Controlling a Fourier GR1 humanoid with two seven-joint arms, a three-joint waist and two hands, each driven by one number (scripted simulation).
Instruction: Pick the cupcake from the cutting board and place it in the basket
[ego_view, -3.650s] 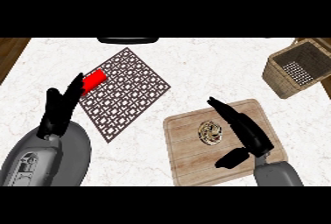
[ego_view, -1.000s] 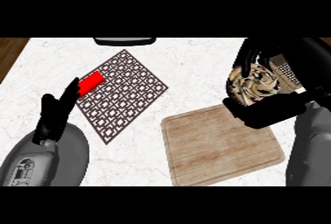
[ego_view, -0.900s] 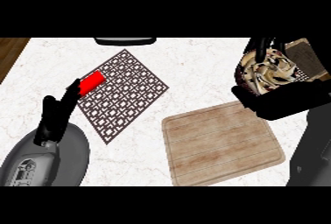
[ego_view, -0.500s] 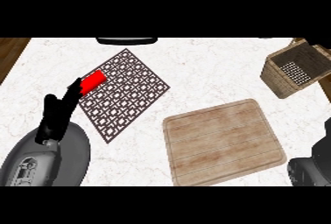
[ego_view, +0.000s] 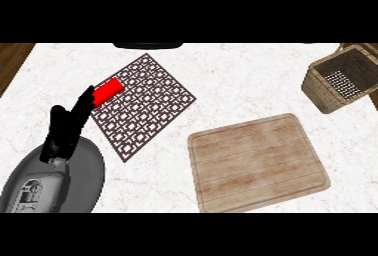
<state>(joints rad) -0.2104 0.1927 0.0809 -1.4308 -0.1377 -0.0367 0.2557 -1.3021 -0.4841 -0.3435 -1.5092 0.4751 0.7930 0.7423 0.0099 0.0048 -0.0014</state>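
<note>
Counter (ego_view: 244, 75) of pale marble is filling the head view, seen steeply from above. Near the lower right a wooden cutting board (ego_view: 257, 161) is lying flat, its slats showing bare. At the upper right edge a woven basket (ego_view: 341, 80) is standing well apart from the board; its inside is showing a dark floor with a lighter mesh patch, and whether the cupcake is sitting in it cannot be told, for no cupcake is showing anywhere in the view. Left of centre a dark lattice mat (ego_view: 140, 104) is lying at a slant, and a small red block (ego_view: 106, 92) is resting on its upper left corner. The left hand (ego_view: 68, 125) is standing at the lower left on its grey forearm, fingers straight, together and pointing up, holding nothing, its tips just beside the red block. The right hand is lying outside the view.
</note>
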